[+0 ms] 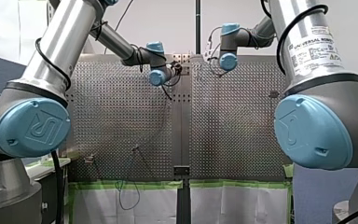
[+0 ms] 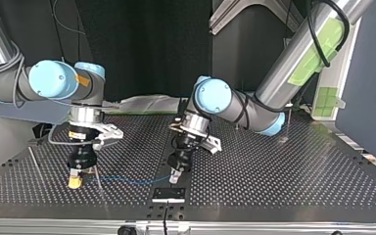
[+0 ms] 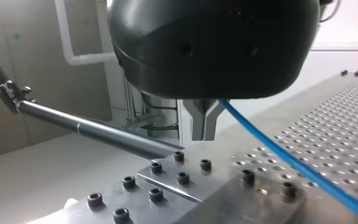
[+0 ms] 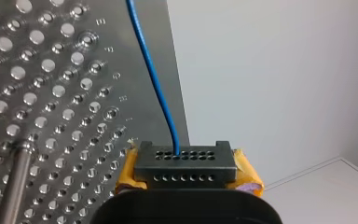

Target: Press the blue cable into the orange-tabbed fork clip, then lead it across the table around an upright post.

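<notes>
Clenching a dark block with holes, a thin blue cable [image 4: 156, 84] running into it, between the yellow pads of the right gripper [image 4: 186, 163], low at the top view's left, close above the perforated metal table [image 2: 284, 171]. Pinching the same cable near the table's middle with the black left gripper [image 3: 204, 133], metal fingers [image 3: 198, 121] drawn together at the tips. Running almost level between the two grippers, just above the holes, along the table's edge nearest that camera. Standing just beside the right gripper, a slim upright metal post [image 4: 17, 177]; touching the cable or not, cannot tell.
</notes>
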You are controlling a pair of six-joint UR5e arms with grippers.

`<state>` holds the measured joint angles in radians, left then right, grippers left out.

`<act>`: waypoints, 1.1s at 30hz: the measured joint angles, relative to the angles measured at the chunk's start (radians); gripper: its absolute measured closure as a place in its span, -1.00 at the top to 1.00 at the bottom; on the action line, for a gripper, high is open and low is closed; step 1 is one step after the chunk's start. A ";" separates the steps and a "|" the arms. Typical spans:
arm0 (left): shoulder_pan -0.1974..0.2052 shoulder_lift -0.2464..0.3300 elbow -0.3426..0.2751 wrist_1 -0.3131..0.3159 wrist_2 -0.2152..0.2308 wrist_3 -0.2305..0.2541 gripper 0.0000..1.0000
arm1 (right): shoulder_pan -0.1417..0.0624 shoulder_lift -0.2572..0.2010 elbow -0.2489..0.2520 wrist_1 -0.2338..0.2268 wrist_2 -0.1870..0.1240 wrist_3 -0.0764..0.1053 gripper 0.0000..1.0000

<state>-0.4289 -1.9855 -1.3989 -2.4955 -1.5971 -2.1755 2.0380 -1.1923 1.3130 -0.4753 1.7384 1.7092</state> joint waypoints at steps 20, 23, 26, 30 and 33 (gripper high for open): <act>-0.013 -0.005 0.052 0.002 0.031 -0.052 -1.00 | -0.040 -0.021 0.000 0.033 -0.001 0.010 -1.00; -0.015 -0.006 0.061 0.002 0.036 -0.064 -1.00 | -0.048 -0.022 0.000 0.043 -0.001 0.011 -1.00; -0.016 -0.006 0.064 0.003 0.040 -0.074 -1.00 | -0.056 -0.023 0.001 0.049 -0.001 0.011 -1.00; -0.017 -0.019 0.068 0.002 0.051 -0.087 -1.00 | -0.064 -0.023 0.005 0.056 -0.002 0.011 -1.00; -0.018 -0.037 0.075 0.000 0.058 -0.094 -1.00 | -0.072 -0.024 0.005 0.061 -0.002 0.011 -1.00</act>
<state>-0.4473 -2.0222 -1.3236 -2.4954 -1.5393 -2.2696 1.9664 -1.2158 1.3182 -0.4138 1.7366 1.7199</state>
